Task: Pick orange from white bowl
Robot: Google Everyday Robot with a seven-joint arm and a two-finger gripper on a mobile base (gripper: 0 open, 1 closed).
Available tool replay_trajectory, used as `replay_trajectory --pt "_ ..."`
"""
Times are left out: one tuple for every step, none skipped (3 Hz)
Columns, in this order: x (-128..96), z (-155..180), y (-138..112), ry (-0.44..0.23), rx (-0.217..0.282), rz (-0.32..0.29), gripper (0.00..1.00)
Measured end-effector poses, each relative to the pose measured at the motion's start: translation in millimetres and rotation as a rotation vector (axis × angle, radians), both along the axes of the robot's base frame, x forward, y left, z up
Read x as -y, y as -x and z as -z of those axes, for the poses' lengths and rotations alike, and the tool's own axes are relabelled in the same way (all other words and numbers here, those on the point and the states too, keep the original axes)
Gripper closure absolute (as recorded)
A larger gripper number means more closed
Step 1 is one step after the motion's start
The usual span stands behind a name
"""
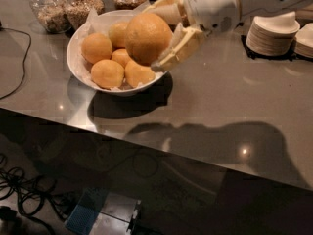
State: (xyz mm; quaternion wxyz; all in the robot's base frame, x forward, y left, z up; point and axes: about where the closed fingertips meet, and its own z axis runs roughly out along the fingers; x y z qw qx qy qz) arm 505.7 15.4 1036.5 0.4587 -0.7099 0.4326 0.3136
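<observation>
Lift step, we judge: jaws clenched on the orange [148, 37], bowl [72, 62] below-left of them; next, carry it clear.

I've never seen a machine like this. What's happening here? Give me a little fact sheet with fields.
holder: the gripper, in the air over the bowl's right side
grip: its fingers are shut on the orange, one above it and one below
orange position: raised clear of the white bowl
bowl contents: paper lining and five more oranges
bowl location: on the grey counter
behind the bowl: glass jars
far right: stack of small white dishes
</observation>
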Motion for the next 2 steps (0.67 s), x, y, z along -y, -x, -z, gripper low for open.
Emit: replay_trajectory --pt "-21.3 11.0 79.3 0.0 -0.009 -0.103 1.0" --pt "-22.2 12.2 80.8 0.003 -0.011 -0.105 1.0"
